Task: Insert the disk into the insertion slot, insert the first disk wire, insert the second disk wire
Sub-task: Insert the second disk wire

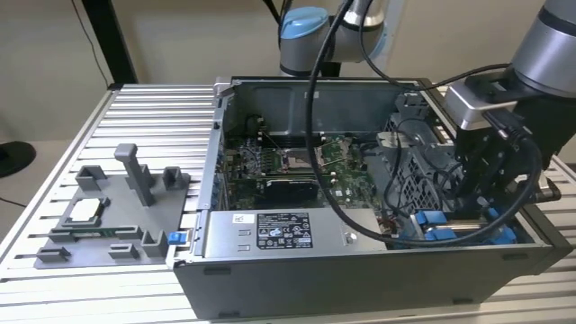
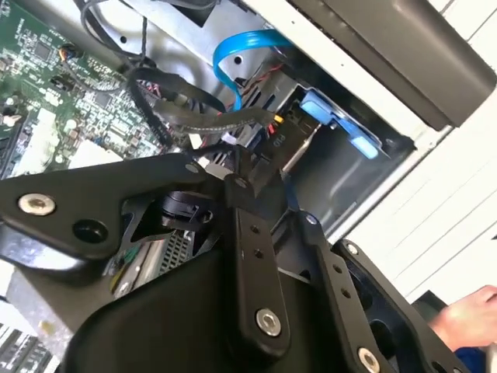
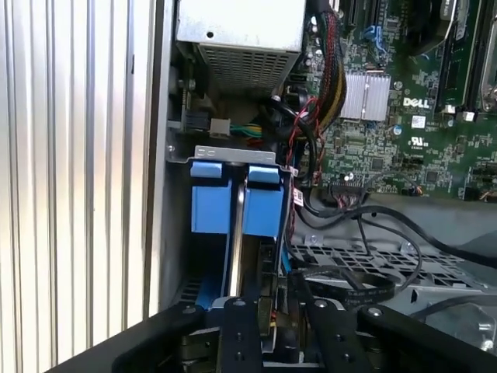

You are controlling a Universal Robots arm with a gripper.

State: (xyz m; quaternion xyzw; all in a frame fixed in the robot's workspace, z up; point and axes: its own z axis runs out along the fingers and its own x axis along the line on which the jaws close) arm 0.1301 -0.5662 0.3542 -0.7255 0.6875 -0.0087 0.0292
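An open computer case (image 1: 360, 270) sits on a ribbed metal bench (image 1: 153, 115), and the arm reaches down into the corner of the case at the exterior view's right, beside the grey perforated cage (image 1: 419, 179). The claw (image 1: 481, 196) hangs low there, just above the blue tabs (image 1: 432, 219) of the drive slot (image 1: 450, 233). In the first wrist view the disk (image 3: 237, 225) stands on edge inside that slot (image 3: 178, 233), its thin silver edge showing between two blue frame pieces, close against the case wall. The claw's black fingers (image 3: 241, 334) sit right at the near end of the disk, but they are apart, not closed on it. In the second wrist view a blue flat cable (image 2: 233, 58) loops above the bay, and a dark cable (image 2: 194, 116) runs across toward the fingers (image 2: 252, 256). A grey plastic fixture (image 1: 108, 216) rests on the bench at the exterior view's left, right beside the case.
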